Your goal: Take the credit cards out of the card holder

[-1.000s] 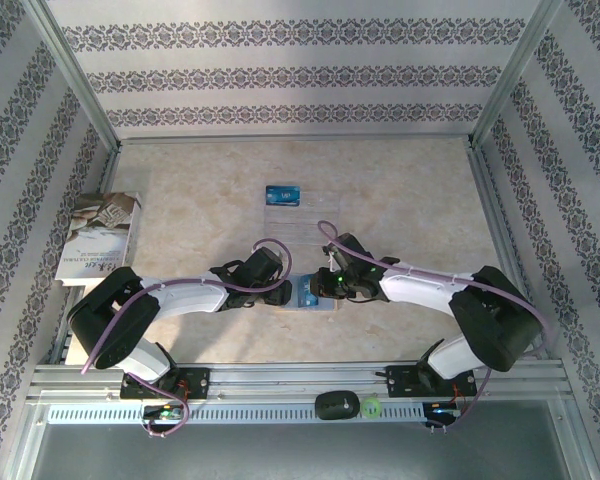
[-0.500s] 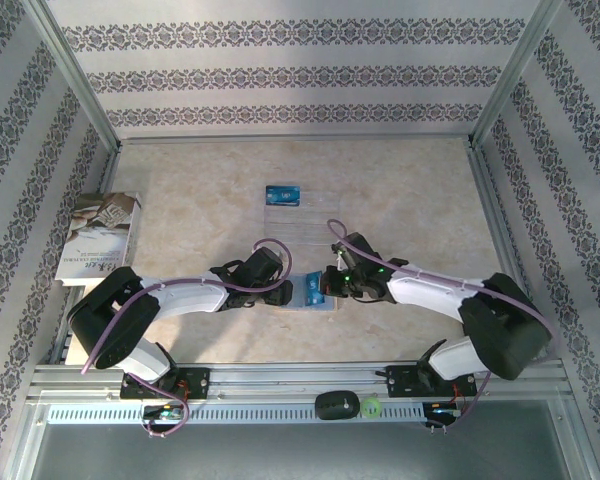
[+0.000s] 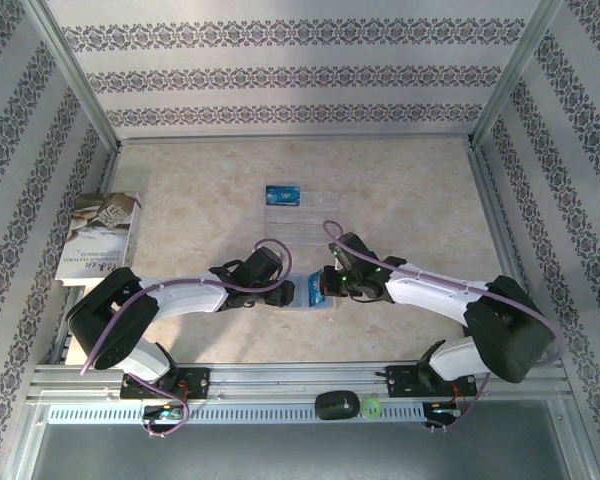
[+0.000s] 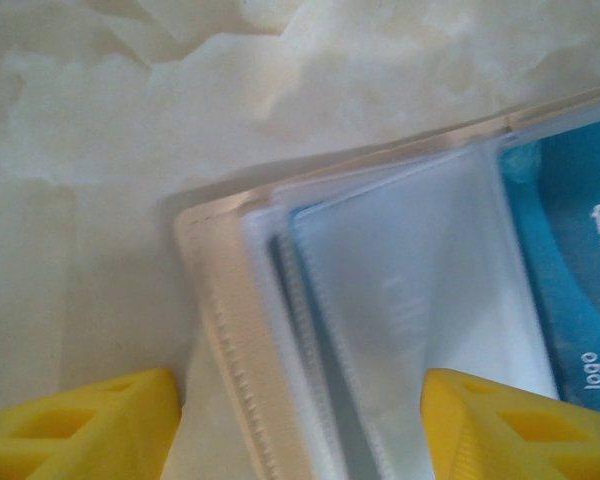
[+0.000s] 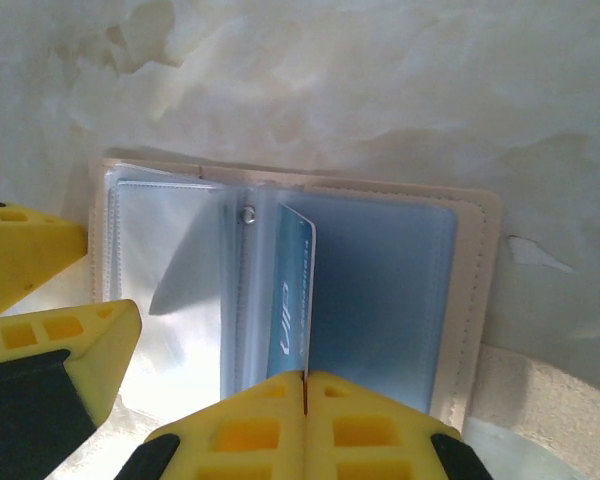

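Note:
The card holder [image 5: 475, 290] lies open on the table, tan rim round pale blue-grey sleeves; from above it sits between both arms [image 3: 302, 298]. My right gripper [image 5: 303, 385] is shut on the near end of a bright blue credit card [image 5: 292, 300], which stands on edge over the holder's fold. My left gripper [image 4: 300, 430] is open and low over the holder's left edge [image 4: 220, 300], one yellow fingertip [image 4: 80, 420] beside the tan rim and the other over the sleeves. The blue card's face [image 4: 570, 270] shows at the right of the left wrist view.
A clear plastic tray [image 3: 310, 222] lies just beyond the holder, with another blue card [image 3: 283, 194] at its far end. A book [image 3: 98, 235] rests at the table's left edge. Metal rails and patterned walls close in the table.
My right gripper has closed on the blue card, and the card now stands up on edge from the holder. My left gripper has opened a little wider and stayed in place.

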